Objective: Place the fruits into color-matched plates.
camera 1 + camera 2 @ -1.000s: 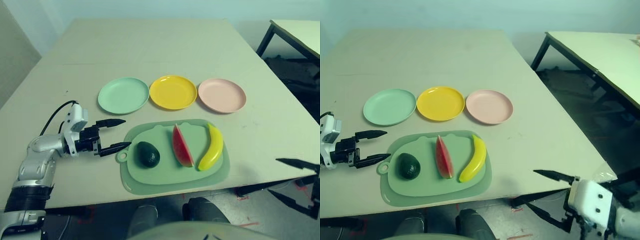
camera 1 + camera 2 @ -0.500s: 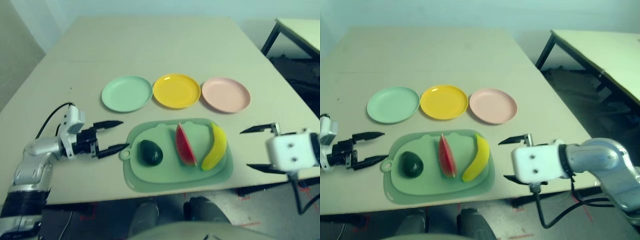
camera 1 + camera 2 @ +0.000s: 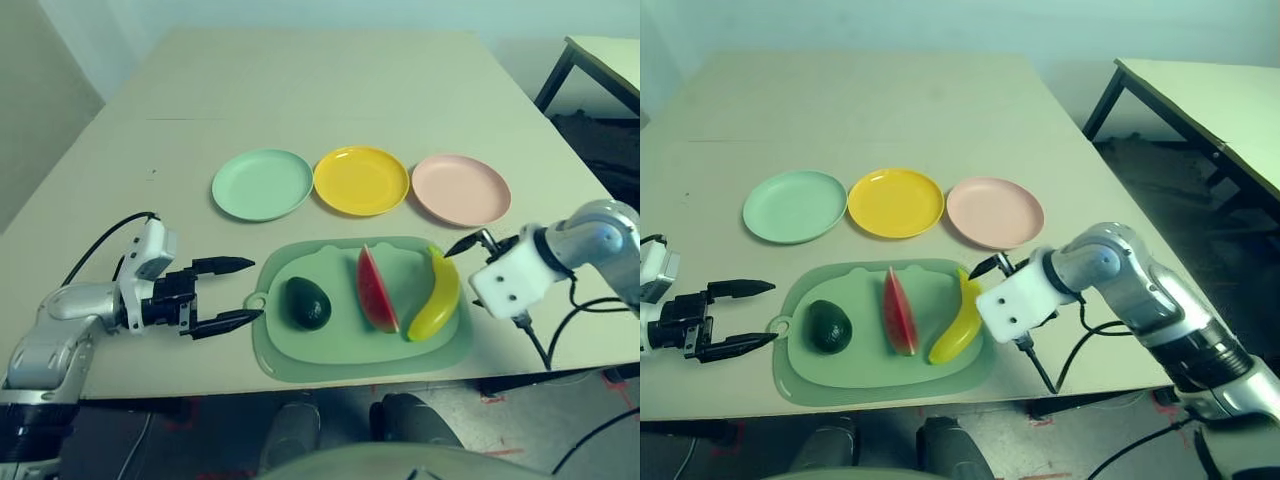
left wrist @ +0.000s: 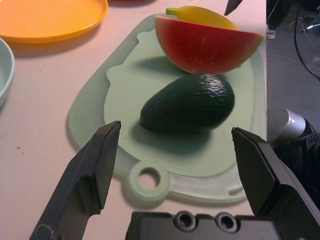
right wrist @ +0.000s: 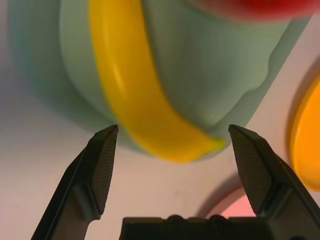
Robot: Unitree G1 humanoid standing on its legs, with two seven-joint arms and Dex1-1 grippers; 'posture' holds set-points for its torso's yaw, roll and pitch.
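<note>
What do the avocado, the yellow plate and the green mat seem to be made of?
Avocado: probably moulded plastic or foam with a glossy coat; its dark, bumpy skin catches a bright highlight.
Yellow plate: likely hard plastic, smooth and fairly shiny, with even colour and a glint on the rim.
Green mat: matte, perhaps silicone or plastic; it shows soft, rounded edges and a moulded loop.

Table (image 3: 300, 90): pale, flat top. Lying directly on it, a green mat (image 3: 285, 366), rounded-rectangular, loop tab at the robot's left end, near the robot's edge of the table. Beyond the mat, a row of three round shallow plates: mint green plate (image 3: 262, 186) on the left, bright yellow plate (image 3: 361, 181) in the middle, pale pink plate (image 3: 461, 190) on the right. Row sits apart from the mat, plates side by side.
</note>
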